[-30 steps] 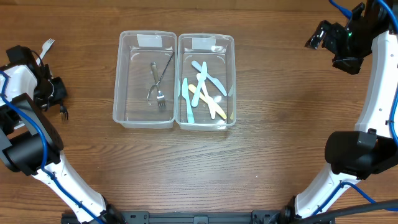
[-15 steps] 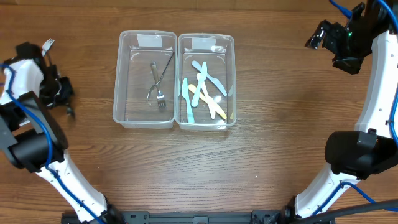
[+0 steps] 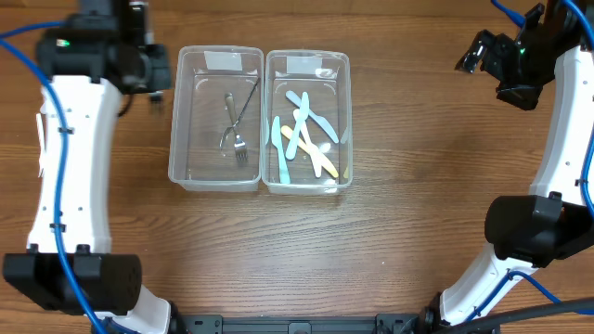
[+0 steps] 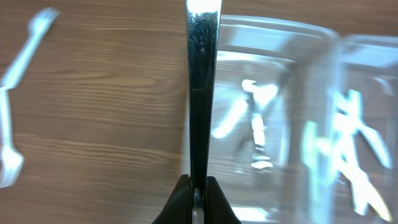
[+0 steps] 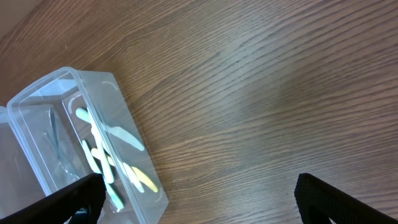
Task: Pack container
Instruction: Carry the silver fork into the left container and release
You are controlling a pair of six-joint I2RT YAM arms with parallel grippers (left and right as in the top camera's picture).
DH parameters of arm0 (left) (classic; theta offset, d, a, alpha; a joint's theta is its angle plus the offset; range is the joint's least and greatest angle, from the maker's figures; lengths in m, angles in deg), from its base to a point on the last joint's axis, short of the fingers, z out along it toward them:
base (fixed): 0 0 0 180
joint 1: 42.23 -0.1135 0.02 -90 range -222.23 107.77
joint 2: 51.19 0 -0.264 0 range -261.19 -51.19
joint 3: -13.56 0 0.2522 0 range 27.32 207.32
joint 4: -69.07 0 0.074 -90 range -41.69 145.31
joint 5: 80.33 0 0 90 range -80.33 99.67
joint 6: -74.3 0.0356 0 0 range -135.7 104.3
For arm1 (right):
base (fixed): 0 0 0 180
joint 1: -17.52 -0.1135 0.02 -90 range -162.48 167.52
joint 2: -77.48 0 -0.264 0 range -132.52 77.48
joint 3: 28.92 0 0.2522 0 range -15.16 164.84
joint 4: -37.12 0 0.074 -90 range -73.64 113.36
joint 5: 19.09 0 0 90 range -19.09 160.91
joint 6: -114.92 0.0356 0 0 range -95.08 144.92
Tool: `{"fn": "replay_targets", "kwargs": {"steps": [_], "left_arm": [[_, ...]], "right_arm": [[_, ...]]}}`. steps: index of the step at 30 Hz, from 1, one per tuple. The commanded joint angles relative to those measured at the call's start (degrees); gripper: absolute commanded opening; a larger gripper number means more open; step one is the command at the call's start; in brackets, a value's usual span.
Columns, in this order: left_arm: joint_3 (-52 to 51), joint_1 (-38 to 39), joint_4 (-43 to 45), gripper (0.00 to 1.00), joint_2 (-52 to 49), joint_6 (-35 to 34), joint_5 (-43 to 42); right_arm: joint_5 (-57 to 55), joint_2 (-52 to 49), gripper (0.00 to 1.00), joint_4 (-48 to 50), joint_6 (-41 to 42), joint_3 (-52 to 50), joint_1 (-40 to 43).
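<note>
Two clear plastic containers stand side by side mid-table. The left container point(image 3: 176, 111) holds metal cutlery point(image 3: 237, 139); the right container point(image 3: 345, 111) holds pastel plastic cutlery point(image 3: 302, 134). My left gripper point(image 3: 155, 93) hovers just left of the left container's back corner. In the left wrist view my left gripper point(image 4: 198, 186) is shut on the handle of a silver metal utensil point(image 4: 202, 62), which points toward the table's back. My right gripper point(image 3: 473, 56) hangs high at the back right, and its jaws point(image 5: 198, 186) stand wide open with nothing between them.
White plastic forks point(image 4: 22, 56) lie on the wood left of the containers. The right wrist view shows the container with plastic cutlery point(image 5: 118, 162) at lower left and bare wood elsewhere.
My left arm has swung from the table's far left edge up and right to the left container's back corner, carrying the metal utensil. The right arm has not moved.
</note>
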Motion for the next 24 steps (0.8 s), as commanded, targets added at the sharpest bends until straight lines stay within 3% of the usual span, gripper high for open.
{"fn": "replay_targets", "kwargs": {"steps": [1,4,12,14,18,19,21,24], "left_arm": [[-1.6,5.5,0.0,0.04,-4.9,-5.9,0.1],[-2.1,9.5,0.0,0.04,-10.6,-6.9,-3.7],[-2.1,14.1,-1.2,0.05,-21.9,-6.9,-4.1],[-2.1,14.3,-1.8,0.15,-23.7,-6.9,-4.1],[-1.8,14.2,-2.2,0.25,-24.3,-5.9,-3.4],[-1.5,14.1,-2.2,0.31,-23.9,-5.8,-2.6],[0.4,13.8,-2.8,0.53,-22.4,-5.8,0.8],[4.6,13.3,-5.6,0.58,-19.5,-5.8,4.9]], "right_arm": [[0.3,0.9,1.0,0.2,-0.7,-0.3,0.1],[0.3,0.9,1.0,0.0,-0.7,-0.3,0.1],[0.3,0.9,1.0,-0.4,-0.7,-0.3,0.1],[0.3,0.9,1.0,-0.5,-0.7,-0.3,0.1],[0.3,0.9,1.0,-0.4,-0.7,-0.3,0.1],[0.3,0.9,1.0,-0.4,-0.7,-0.3,0.1],[0.3,0.9,1.0,-0.4,-0.7,-0.3,0.1],[0.3,0.9,1.0,-0.3,-0.7,-0.3,0.1]]}}
